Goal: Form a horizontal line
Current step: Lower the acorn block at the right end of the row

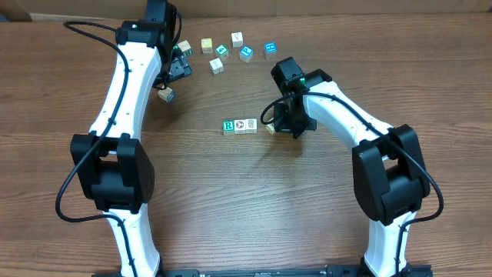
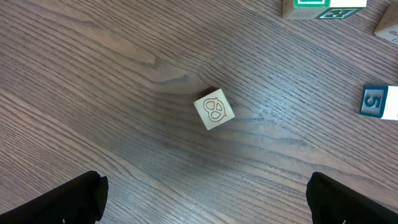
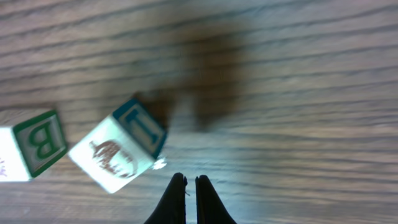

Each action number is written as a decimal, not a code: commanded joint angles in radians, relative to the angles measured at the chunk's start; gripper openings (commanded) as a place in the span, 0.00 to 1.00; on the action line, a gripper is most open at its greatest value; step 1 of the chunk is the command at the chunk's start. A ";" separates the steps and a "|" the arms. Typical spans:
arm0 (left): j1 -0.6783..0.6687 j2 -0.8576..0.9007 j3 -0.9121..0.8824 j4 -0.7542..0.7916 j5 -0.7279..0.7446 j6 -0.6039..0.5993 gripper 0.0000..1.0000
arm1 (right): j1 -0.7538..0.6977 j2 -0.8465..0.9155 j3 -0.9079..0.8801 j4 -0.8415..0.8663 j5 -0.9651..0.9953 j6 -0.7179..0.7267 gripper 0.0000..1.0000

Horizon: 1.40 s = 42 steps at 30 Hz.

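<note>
Jaws of the left gripper (image 2: 205,190) stand wide apart and empty above a loose cube (image 2: 214,109), well to the upper left of the row of white-faced cubes (image 1: 240,125). Just right of that row the right gripper (image 3: 191,186) is pinched shut on nothing. Three cubes touch in the straight row, green R at its left end; a fourth, tilted cube (image 1: 270,128) sits just off its right end.

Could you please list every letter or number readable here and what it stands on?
"R", green: left end cube of the row.
"5": teal-faced cube, left wrist view.
"B", green: cube at left edge, right wrist view.
Tilted cube: teal mark, "I" or "1", unsure.
Far cubes: marks too small.
</note>
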 commanded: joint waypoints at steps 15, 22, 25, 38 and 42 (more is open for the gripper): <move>-0.001 -0.023 0.019 -0.002 0.004 0.008 1.00 | 0.006 -0.003 -0.064 0.060 -0.118 0.006 0.04; -0.001 -0.023 0.019 -0.002 0.004 0.008 0.99 | 0.006 -0.003 -0.064 0.090 -0.177 0.006 0.04; -0.001 -0.023 0.019 -0.002 0.004 0.008 1.00 | 0.006 -0.003 -0.064 0.101 -0.189 0.006 0.04; -0.001 -0.023 0.019 -0.002 0.004 0.008 1.00 | 0.008 -0.003 -0.064 0.128 -0.204 0.006 0.04; -0.001 -0.023 0.019 -0.002 0.004 0.008 1.00 | 0.008 -0.003 -0.064 0.135 -0.209 0.006 0.04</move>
